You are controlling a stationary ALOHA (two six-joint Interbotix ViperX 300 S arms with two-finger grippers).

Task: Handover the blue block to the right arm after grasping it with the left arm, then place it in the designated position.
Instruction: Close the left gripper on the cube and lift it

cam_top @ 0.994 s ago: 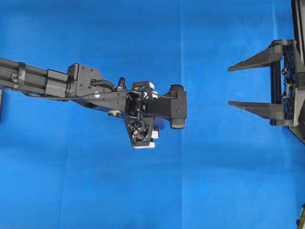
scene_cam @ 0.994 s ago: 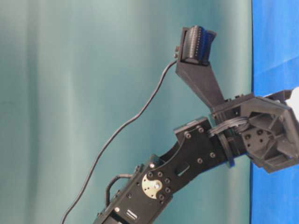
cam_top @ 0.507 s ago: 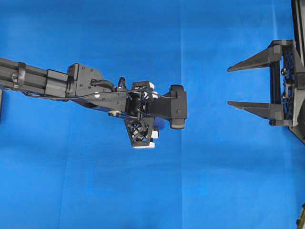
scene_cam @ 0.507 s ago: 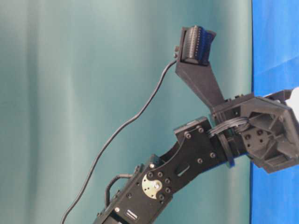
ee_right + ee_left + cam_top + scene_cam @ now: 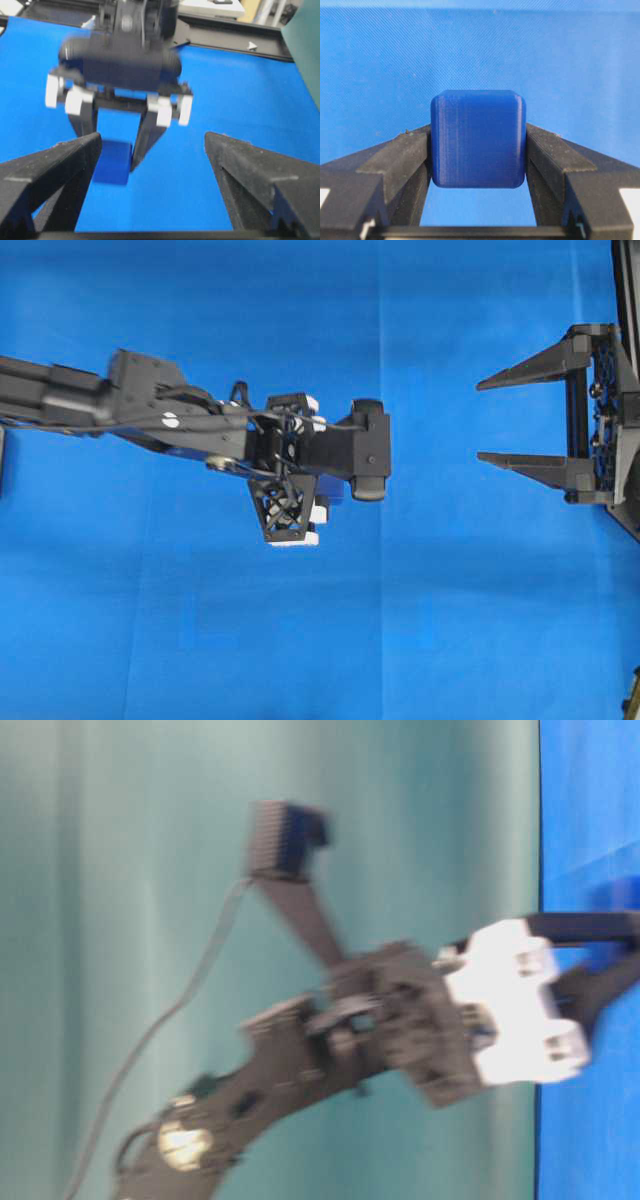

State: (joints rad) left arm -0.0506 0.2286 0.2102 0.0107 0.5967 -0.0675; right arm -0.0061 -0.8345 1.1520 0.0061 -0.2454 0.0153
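Note:
The blue block (image 5: 478, 138), a small dark-blue cube with rounded edges, sits squeezed between the two black fingers of my left gripper (image 5: 478, 142), which is shut on it. The right wrist view shows the same left gripper (image 5: 114, 152) with white brackets pointing down at the cloth, the blue block (image 5: 112, 162) at its tips, blurred by motion. From overhead the left arm (image 5: 180, 425) reaches to mid-table and partly hides the block beneath its wrist. My right gripper (image 5: 482, 421) is at the right edge, wide open and holding nothing, and its fingers (image 5: 65, 165) frame the left gripper.
Bright blue cloth (image 5: 450, 620) covers the whole table. A teal backdrop (image 5: 120, 870) fills the table-level view. Black rails (image 5: 225, 37) run along the table's far edge. The left arm's wrist camera (image 5: 368, 450) juts out toward the right gripper.
The left arm has started moving with the block: its wrist shifts slightly left and up overhead, and swings left in the table-level view, now blurred. The right gripper has not moved.

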